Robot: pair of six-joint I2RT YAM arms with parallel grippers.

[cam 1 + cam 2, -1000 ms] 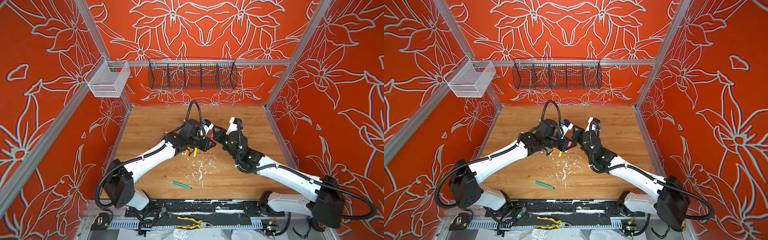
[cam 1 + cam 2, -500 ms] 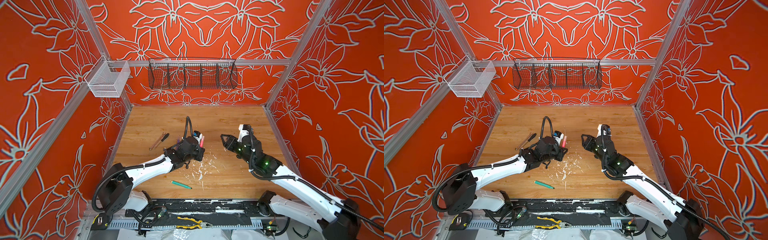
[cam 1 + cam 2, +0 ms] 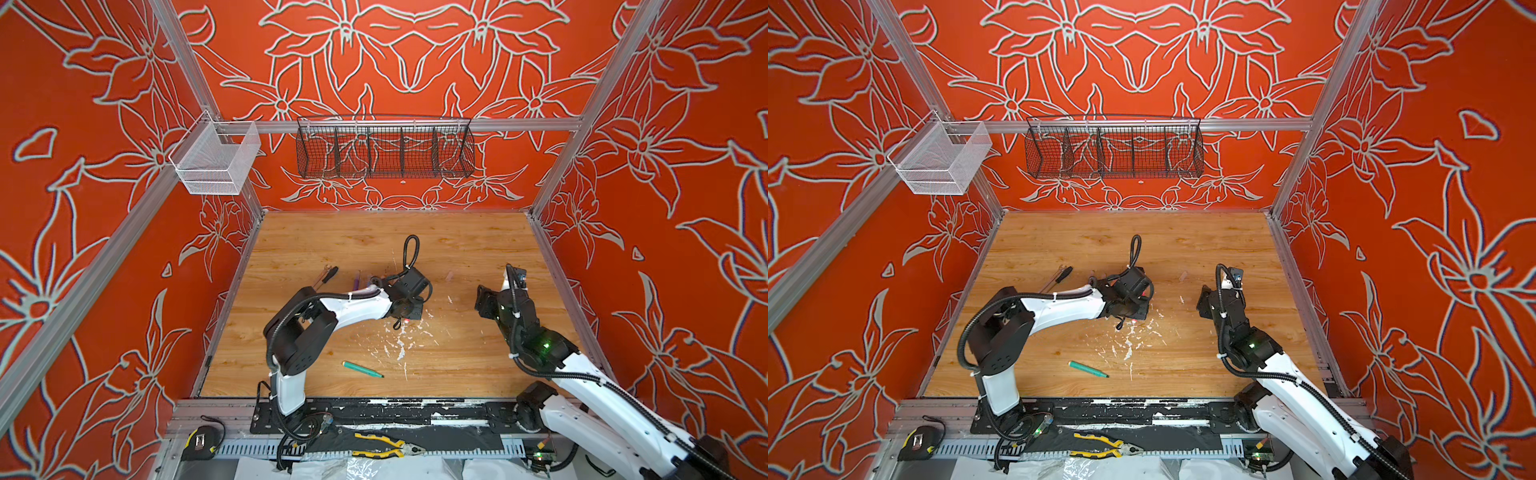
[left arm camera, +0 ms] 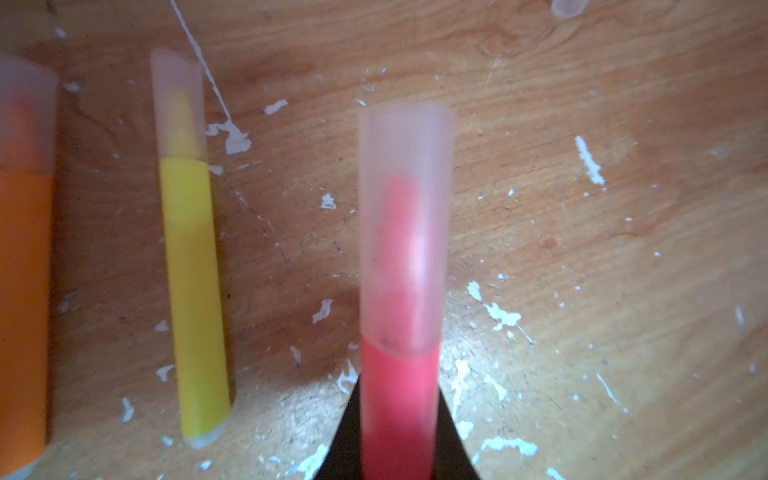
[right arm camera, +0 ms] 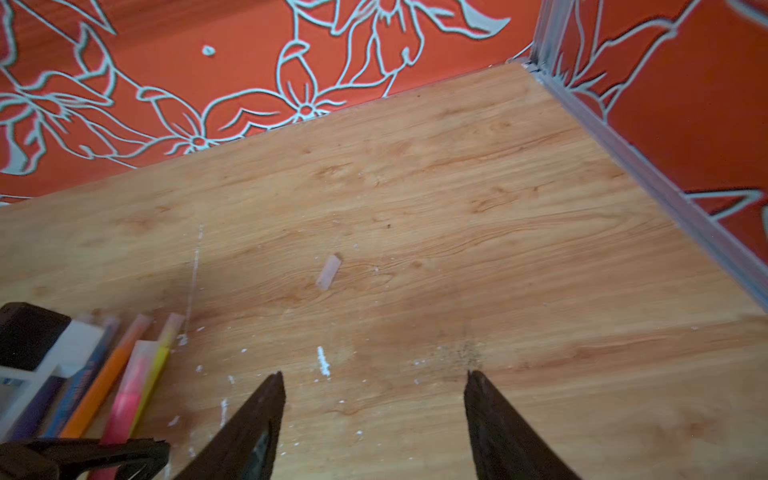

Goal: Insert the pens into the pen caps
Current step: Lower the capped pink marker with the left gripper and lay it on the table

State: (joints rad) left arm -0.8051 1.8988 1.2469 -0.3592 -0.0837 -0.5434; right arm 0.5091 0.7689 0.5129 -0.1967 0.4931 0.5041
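left gripper point(image 4: 399, 432) point(image 3: 409, 312) point(image 3: 1133, 309): squeezed shut on the pink-red pen point(image 4: 399, 395). In both top views it sits in the middle of the frame, low over the table point(image 3: 374, 241).
clear cap point(image 4: 405, 208): a little see-through tube, pushed onto the tip of the pink-red pen.
right gripper point(image 5: 374, 395) point(image 3: 483, 298) point(image 3: 1202, 303): its fingers are wide apart with nothing between them. In both top views it is right of the middle, well apart from the left gripper.
yellow pen point(image 4: 195, 291): lies on the table just beside the pink-red pen, with a cap on its tip.
orange pen point(image 4: 20, 311): lies on the other side of the yellow pen, with a cap on its tip too.
blue pen point(image 5: 83, 382) and purple pen point(image 5: 33, 411): lie next to the orange pen, partly hidden. They are too blurry to tell about caps.
green pen point(image 3: 361, 369) point(image 3: 1088, 368): lies alone, low in the middle of the frame in both top views. It has no cap, and its pointy tip faces right.
loose cap point(image 5: 328, 272) point(image 3: 449, 275): lies flat on the table by itself. It is higher in the frame than both grippers, and between them.
white flecks point(image 3: 399, 345): scattered on the table just below the left gripper in the frame.
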